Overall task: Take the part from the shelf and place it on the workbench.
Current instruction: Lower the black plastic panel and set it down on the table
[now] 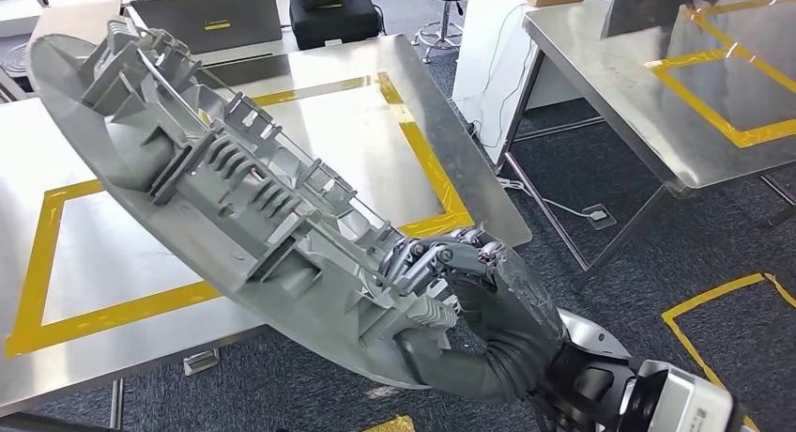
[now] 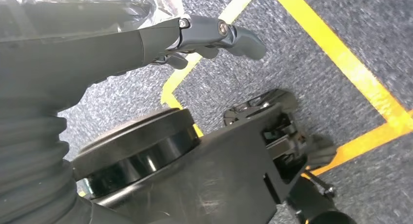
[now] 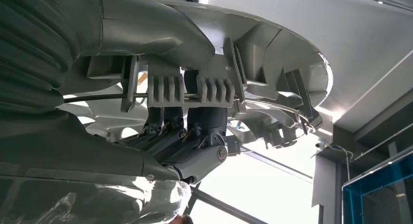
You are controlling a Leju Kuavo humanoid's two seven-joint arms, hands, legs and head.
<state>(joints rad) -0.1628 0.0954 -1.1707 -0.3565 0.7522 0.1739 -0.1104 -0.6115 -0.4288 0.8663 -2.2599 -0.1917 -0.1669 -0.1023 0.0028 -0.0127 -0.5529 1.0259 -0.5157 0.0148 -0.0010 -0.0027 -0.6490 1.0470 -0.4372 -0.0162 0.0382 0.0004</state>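
Right hand: the right hand point(image 1: 451, 282) comes in from the lower right of the head view and grips the lower end of the part, dark fingers point(image 1: 427, 258) curled over its ribbed inner side and the thick thumb pressed on its inner face.
Right hand, wrist view: the fingers point(image 3: 195, 151) hook up around a thin metal rod and a comb-like rib block on the part point(image 3: 253, 78); the thumb lies along its inner face.
Part: a large grey moulded plastic part point(image 1: 216, 178), long and dish-shaped, with ribs, clips and a curved wire on its inner face. It is held in the air, tilted, its far end toward the upper left of the head view, over the near edge of the bench. It does not rest on the bench.
Bench: a steel-topped bench point(image 1: 375, 150) with a rectangle of yellow tape point(image 1: 427, 164) on its top lies under and behind the part.
Second bench: another steel bench point(image 1: 619, 84) with yellow tape stands to the right, well apart, across dark carpet point(image 1: 657, 254).
Left hand: the left hand point(image 2: 209, 36) hangs above grey carpet with yellow floor tape point(image 2: 341, 58); its fingers are stretched out and hold nothing.
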